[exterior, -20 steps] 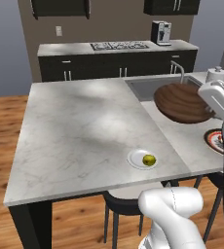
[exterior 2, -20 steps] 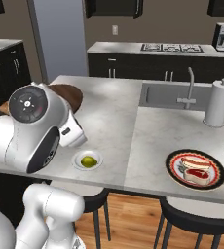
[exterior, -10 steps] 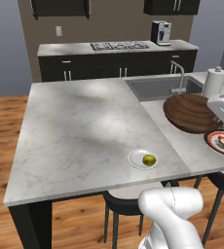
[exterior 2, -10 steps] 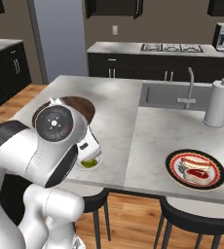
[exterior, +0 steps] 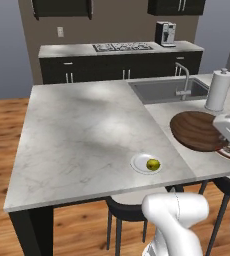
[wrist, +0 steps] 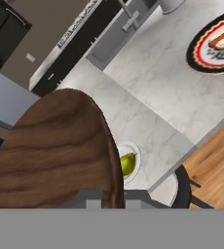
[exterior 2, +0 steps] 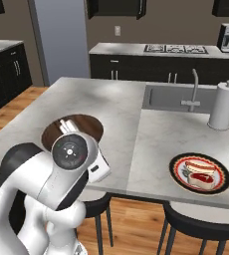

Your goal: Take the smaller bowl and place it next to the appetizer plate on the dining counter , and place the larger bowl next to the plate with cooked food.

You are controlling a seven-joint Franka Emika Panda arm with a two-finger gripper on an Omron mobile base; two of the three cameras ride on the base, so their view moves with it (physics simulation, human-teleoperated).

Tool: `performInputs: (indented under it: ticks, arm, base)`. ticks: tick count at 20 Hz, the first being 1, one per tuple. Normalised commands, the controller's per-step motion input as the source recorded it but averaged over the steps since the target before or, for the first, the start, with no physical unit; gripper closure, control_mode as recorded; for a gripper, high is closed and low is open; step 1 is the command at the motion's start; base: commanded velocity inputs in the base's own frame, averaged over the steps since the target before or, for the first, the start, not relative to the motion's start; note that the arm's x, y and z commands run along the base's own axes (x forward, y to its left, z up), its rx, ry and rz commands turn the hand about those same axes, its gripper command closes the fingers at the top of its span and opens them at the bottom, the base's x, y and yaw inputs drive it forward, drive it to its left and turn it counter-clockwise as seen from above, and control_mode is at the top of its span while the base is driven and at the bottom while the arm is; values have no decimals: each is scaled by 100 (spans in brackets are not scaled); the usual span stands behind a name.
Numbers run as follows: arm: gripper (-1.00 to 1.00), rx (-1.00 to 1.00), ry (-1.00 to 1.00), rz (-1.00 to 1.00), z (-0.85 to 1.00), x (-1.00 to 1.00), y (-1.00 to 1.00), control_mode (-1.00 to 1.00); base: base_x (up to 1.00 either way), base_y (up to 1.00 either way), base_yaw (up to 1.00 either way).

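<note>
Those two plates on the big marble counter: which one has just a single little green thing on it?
The small white appetizer plate near the counter's front edge, holding one yellow-green piece. The other, the dark-rimmed plate with cooked food, carries reddish and pale pieces.

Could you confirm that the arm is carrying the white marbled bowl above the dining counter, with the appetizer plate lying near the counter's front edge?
Not quite: the bowl being carried is the smaller bowl, the dark reddish-brown wooden one, not the white marbled one. The hand view shows its wood grain up close, and the left base view shows it above the dining counter. The rest holds: the appetizer plate lies near the counter's front edge.
</note>
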Motion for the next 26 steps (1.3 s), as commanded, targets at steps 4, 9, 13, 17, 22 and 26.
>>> performInputs:
  ticks: [4, 9, 13, 17, 22, 26]
  arm:
    - [100, 0, 3, -2, -44, 0, -24, -100]
    - [100, 0, 10, -6, -36, 0, -31, -100]
    - [100, 0, 6, -7, -42, 0, -31, -100]
    - [100, 0, 3, -7, -40, 4, -24, -100]
    - [100, 0, 3, -8, -31, 24, -6, -100]
    - [100, 0, 3, -8, -27, 33, 0, -100]
  base:
    - [0, 0, 0]
    - [0, 0, 0]
    - [0, 0, 0]
    - [0, 0, 0]
    - [0, 0, 0]
    - [0, 0, 0]
